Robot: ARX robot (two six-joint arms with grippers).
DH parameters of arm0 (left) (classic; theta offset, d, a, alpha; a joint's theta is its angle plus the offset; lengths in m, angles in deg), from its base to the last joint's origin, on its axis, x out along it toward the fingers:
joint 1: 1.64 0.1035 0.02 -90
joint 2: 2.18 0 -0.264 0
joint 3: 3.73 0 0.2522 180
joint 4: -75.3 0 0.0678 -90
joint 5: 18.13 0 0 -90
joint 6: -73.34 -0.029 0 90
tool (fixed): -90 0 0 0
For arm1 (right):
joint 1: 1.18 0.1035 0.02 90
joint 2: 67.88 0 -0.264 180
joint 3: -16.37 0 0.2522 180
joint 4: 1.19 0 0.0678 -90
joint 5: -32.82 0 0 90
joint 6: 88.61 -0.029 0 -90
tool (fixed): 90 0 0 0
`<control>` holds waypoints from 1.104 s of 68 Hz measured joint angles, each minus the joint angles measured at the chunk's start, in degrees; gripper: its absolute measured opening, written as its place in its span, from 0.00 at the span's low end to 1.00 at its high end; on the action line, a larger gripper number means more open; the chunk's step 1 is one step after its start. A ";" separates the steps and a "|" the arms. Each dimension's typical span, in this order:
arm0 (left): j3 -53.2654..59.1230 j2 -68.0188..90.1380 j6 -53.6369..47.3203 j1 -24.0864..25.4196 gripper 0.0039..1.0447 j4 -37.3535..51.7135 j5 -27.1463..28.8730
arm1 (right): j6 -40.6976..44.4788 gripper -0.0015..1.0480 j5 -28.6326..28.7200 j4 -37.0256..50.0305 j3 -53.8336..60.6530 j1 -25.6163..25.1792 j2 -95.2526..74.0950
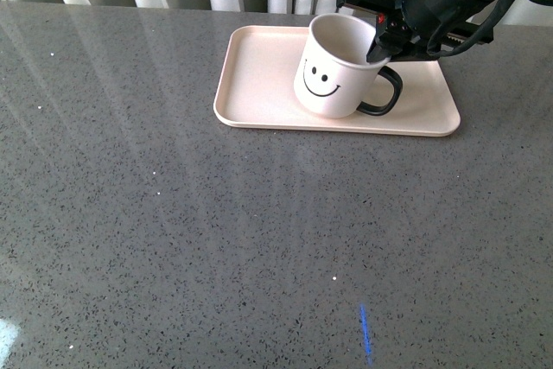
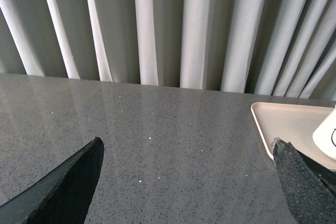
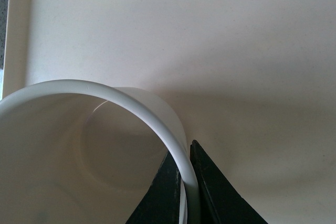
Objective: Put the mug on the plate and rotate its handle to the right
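Note:
The white mug [image 1: 333, 71] with a black smiley face sits tilted on the pale pink-beige plate [image 1: 259, 84], its black handle [image 1: 386, 97] pointing right. My right gripper [image 1: 380, 45] is shut on the mug's right rim, one finger inside and one outside. In the right wrist view the rim [image 3: 157, 116] runs between the two dark fingers [image 3: 215, 192] of the right gripper [image 3: 184, 153], above the plate [image 3: 210, 35]. My left gripper [image 2: 186, 153] is open and empty over bare table, left of the plate [image 2: 283, 121]; the mug's edge [image 2: 328, 135] shows there.
The grey speckled table [image 1: 173, 239] spreads wide in front of and left of the plate. White curtains [image 2: 173, 24] hang behind the table's far edge. A small blue light streak [image 1: 365, 330] lies on the table near the front.

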 joint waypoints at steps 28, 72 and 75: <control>0.00 0.00 0.00 0.00 0.91 0.00 0.00 | 21.09 0.02 0.85 -1.33 1.92 -0.94 6.14; 0.00 0.00 0.00 0.00 0.91 0.00 0.00 | 41.29 0.02 1.18 -6.75 -7.65 0.76 0.17; 0.00 0.00 0.00 0.00 0.91 0.00 0.00 | 41.29 0.02 1.31 -6.78 -7.74 0.76 -0.24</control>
